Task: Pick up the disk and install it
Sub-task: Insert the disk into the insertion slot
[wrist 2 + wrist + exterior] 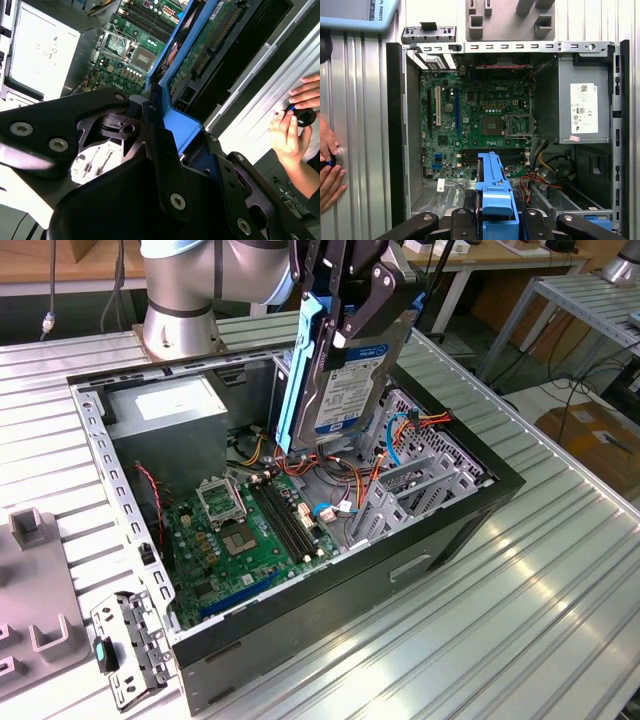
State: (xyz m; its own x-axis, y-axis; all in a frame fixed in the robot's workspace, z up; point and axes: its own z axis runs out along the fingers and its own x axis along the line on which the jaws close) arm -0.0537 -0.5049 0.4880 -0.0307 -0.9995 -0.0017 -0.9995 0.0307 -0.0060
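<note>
Blue plastic rails frame the disk (345,390), which stands on edge with its white-and-blue label turned towards the exterior view's right. In the second wrist view its green circuit-board side shows instead (210,40), and in the first wrist view one blue rail (495,185) runs up from between the fingers. The gripper (335,315) is clamped on the disk across its upper part, black fingers (372,302) pressed against the labelled face, so the disk hangs from the arm and rests on nothing I can make out.

It hangs over the open computer case (440,530), low enough that its bottom edge sits close to the orange and red cables (370,455). Whether it touches them cannot be told. Beside it, towards the exterior view's right, is the grey metal drive cage (420,475); towards the left lie the green motherboard (250,520) and the grey power supply (170,410).

Judging by this, the pick-up is done and the disk has been carried to the case, but the installing is not: no part of it is seated in a bay.

Outside the case, a person's hands (295,125) rest on the ribbed metal table (560,570) at a small black knob.
</note>
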